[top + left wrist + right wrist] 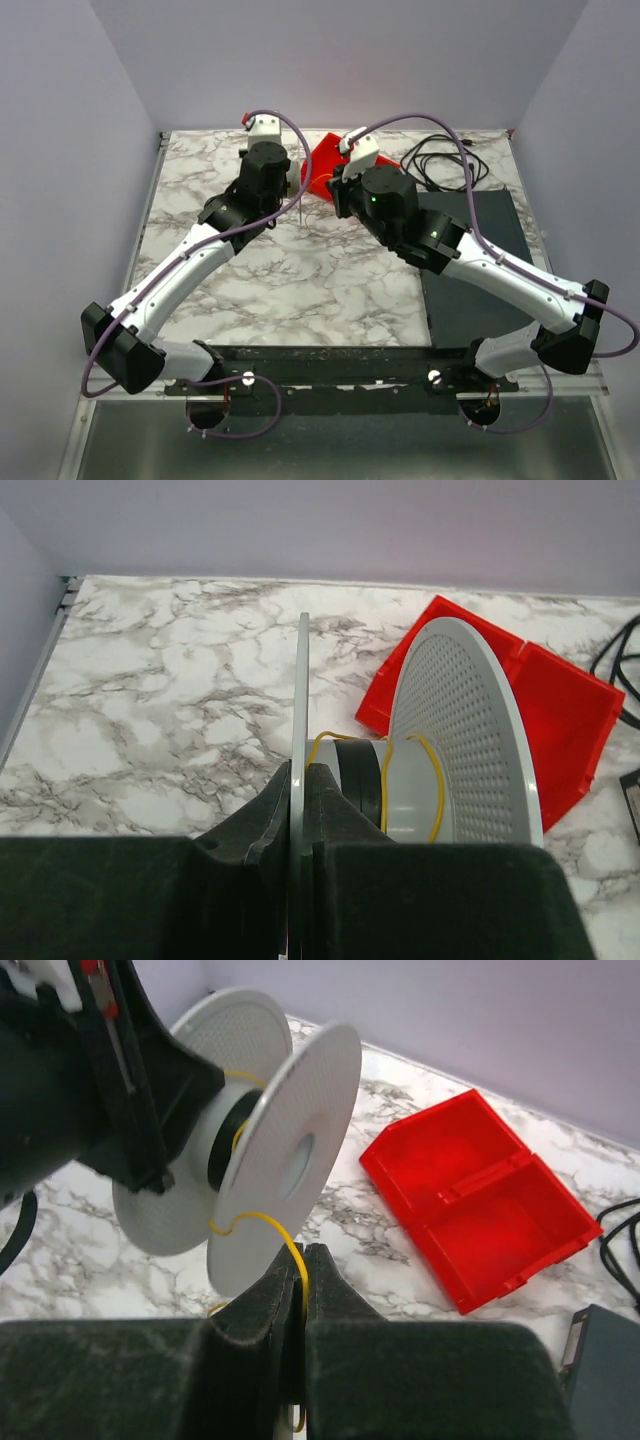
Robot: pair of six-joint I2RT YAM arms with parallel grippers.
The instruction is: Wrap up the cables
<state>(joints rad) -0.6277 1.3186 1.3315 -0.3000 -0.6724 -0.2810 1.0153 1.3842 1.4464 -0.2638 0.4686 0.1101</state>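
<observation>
I am clamping my left claw (297,780) on the thin edge of one flange of the grey spool (460,730), holding it on its side above the marbled surface (160,680). My right claw (297,1265) is pinching the yellow wire (262,1216), which is running from the spool's core over the other flange's rim. The wire is thin, so I am judging it could slide from my pinch or snag on that rim instead of settling on the core. A hard pull could twist the spool in my edge grip. The open red box (470,1200) is lying just behind the spool; the black cord (445,160) and dark mat (480,250) are lying beyond it, clear of the spool. Only my two claws are crowding each other.
</observation>
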